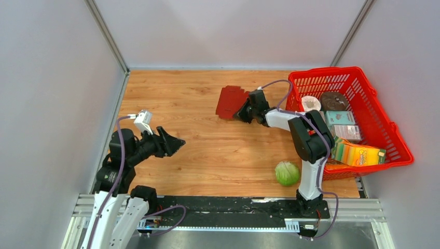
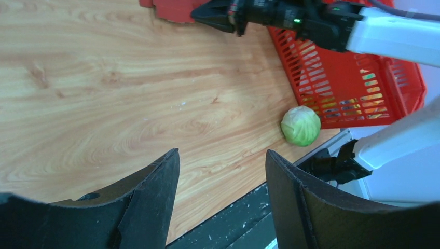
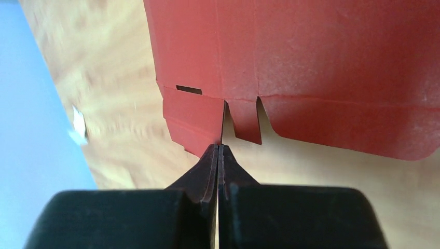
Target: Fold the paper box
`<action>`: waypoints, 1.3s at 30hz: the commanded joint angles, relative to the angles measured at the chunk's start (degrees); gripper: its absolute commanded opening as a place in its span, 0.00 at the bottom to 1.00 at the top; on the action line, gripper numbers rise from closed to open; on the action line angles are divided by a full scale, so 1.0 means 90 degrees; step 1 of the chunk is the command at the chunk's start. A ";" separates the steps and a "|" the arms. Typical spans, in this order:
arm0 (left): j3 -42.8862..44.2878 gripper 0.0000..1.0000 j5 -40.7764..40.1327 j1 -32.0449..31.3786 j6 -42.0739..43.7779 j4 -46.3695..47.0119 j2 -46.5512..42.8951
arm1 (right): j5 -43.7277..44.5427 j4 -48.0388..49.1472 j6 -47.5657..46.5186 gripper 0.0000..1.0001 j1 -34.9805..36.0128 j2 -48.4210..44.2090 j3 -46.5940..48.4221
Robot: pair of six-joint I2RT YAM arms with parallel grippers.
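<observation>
The paper box (image 1: 231, 101) is a flat dark red cardboard blank lying on the wooden table at the back centre. It fills the top of the right wrist view (image 3: 311, 62), with creases and small flaps along its near edge. It shows at the top edge of the left wrist view (image 2: 171, 8). My right gripper (image 1: 241, 112) is shut, and its tips (image 3: 218, 148) pinch the edge of a small flap. My left gripper (image 1: 179, 141) is open and empty (image 2: 223, 161) above the table at the near left, far from the box.
A bright red mesh basket (image 1: 321, 74) with several packaged goods stands at the right, just behind the right arm. A green cabbage (image 1: 287, 173) lies near the right arm's base and shows in the left wrist view (image 2: 300, 125). Grey walls enclose the table.
</observation>
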 commanded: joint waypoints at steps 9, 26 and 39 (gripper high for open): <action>-0.2382 0.73 0.0401 -0.0068 -0.2330 0.3305 0.0009 | -0.1043 -0.0756 -0.0786 0.00 0.1004 -0.3146 -0.1603; -0.3848 0.84 -0.0507 -0.0381 -0.5778 0.6923 0.1617 | -0.1903 -0.0219 -0.0268 0.00 0.1122 -0.4203 -0.2307; -0.3195 0.79 -0.0761 -0.1377 -0.7959 0.9821 0.5221 | -0.1913 -0.0150 -0.0404 0.00 0.1151 -0.4379 -0.2570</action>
